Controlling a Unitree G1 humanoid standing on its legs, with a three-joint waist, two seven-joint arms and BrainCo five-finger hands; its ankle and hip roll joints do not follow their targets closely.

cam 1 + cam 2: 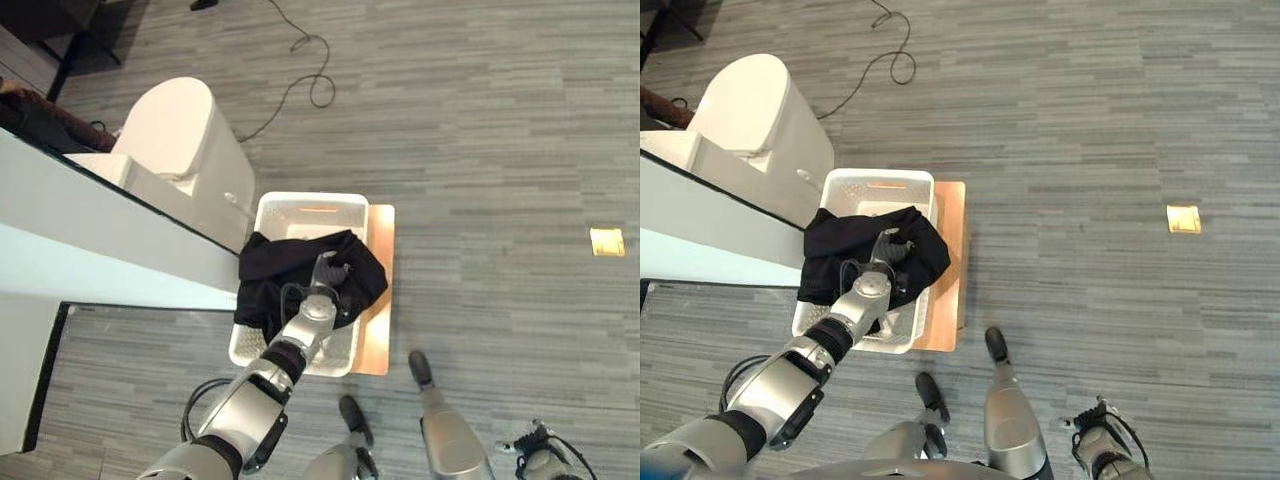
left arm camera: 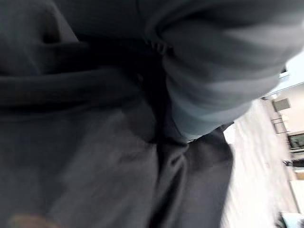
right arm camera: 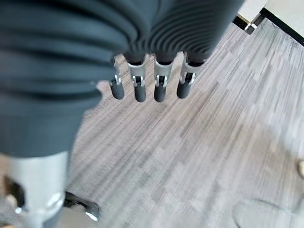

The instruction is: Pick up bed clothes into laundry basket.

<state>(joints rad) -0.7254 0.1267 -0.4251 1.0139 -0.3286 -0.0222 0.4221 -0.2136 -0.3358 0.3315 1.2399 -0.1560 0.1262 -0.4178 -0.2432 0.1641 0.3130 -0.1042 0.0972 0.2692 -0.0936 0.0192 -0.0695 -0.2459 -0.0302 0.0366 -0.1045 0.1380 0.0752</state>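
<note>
Nearest you, your right hand (image 3: 151,83) hangs over bare floor (image 3: 190,156), fingers straight and relaxed, holding nothing. Ahead, your left hand (image 1: 327,275) rests on the black clothes (image 1: 290,270), which lie heaped in the white laundry basket (image 1: 310,205) and spill over its left rim. You cannot tell whether its fingers grip the cloth. The basket sits on a wooden board (image 1: 378,300) on grey plank flooring. Beyond stand a white partition (image 1: 90,225) and a cream bin (image 1: 185,130).
</note>
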